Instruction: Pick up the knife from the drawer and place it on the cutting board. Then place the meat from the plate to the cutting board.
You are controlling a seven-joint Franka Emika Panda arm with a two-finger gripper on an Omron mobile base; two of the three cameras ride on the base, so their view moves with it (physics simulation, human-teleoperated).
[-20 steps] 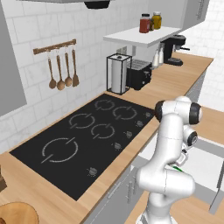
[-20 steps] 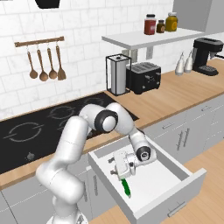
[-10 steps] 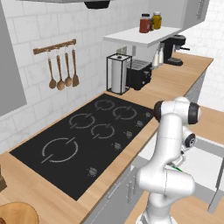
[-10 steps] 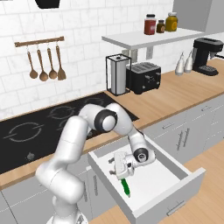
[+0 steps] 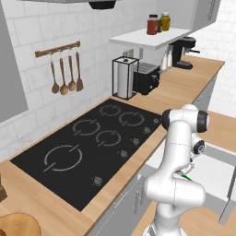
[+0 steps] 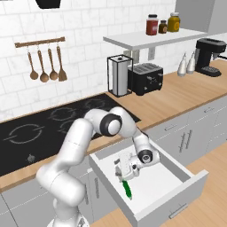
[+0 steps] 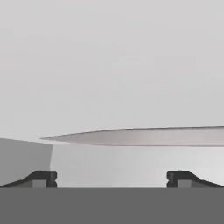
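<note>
Knife (image 6: 127, 188) sits in open drawer (image 6: 177, 179), green handle poking toward front, blade (image 7: 144, 136) crossing my hand view sideways. Hand (image 6: 120, 172) down inside drawer right above it, fingers (image 7: 43, 177) spread wide, gripping nothing. Meat out of view.

Knife (image 6: 127, 188) inside the open drawer (image 6: 186, 176), below the counter's edge, right of the cooktop (image 6: 40, 133).

knives: 1 (image 6: 127, 188) | drawers open: 1 (image 6: 177, 175) | hanging utensils: 4 (image 6: 44, 66) | shelf jars: 3 (image 6: 152, 24)
</note>
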